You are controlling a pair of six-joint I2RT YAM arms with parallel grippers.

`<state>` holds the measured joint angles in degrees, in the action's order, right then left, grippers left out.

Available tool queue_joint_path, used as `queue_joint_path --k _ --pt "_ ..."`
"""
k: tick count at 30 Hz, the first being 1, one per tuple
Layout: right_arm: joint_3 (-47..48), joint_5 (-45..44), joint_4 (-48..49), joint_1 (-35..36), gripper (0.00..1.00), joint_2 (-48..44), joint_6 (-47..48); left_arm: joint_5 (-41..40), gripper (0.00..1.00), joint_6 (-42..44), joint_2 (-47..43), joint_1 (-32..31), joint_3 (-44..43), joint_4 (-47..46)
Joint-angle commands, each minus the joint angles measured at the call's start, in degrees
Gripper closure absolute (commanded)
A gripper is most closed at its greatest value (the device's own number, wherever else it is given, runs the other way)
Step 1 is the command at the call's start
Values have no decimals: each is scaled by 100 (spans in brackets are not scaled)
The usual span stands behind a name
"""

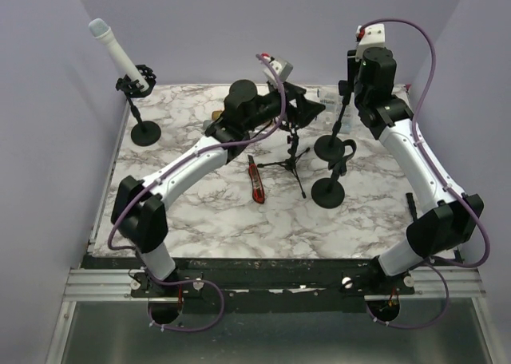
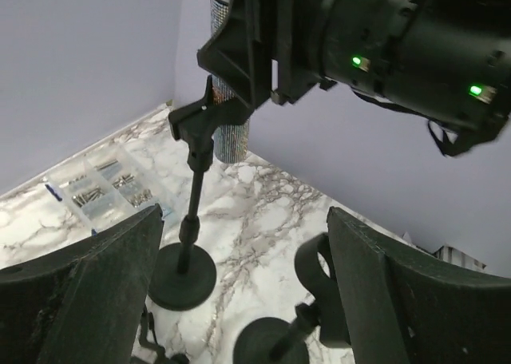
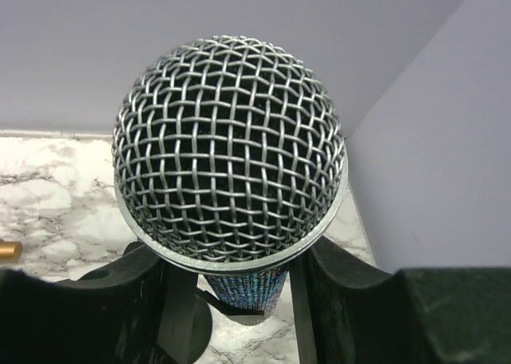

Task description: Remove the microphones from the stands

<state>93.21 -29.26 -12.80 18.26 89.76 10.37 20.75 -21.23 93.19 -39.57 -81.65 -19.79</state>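
A microphone [image 3: 230,148] with a silver mesh head and a glittery body [image 2: 231,132] stands upright in the clip of a black stand [image 2: 196,188] at the back right. My right gripper [image 3: 239,300] reaches it from the front, about level. Its fingers [image 3: 335,300] have closed in on both sides of the body just under the head. In the top view my right gripper [image 1: 351,83] covers the microphone, and only the stand pole [image 1: 342,116] shows. My left gripper [image 2: 243,300] hangs open and holds nothing, left of the stand, near mid-table [image 1: 307,107].
An empty stand [image 2: 315,276] with a ring clip is just in front of the first one [image 1: 327,192]. A small tripod [image 1: 291,152] and a red knife [image 1: 257,182] lie mid-table. A white microphone [image 1: 112,49] sits on another stand far left. A clear parts box [image 2: 104,188] is at the back.
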Motion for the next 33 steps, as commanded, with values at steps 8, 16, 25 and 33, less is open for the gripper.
queue_joint_path --k 8,16,25,33 --pt "-301 536 304 -40 65 -263 124 1039 11 1220 2597 131 -3483 881" --pt "-348 589 329 -42 65 -354 58 1125 12 1274 3389 143 -4030 529" --pt "-387 672 322 -47 65 -314 0 1263 23 863 3997 212 -4305 162" --pt "-377 682 287 -43 66 -349 -5 1347 31 656 4284 181 -4619 -196"
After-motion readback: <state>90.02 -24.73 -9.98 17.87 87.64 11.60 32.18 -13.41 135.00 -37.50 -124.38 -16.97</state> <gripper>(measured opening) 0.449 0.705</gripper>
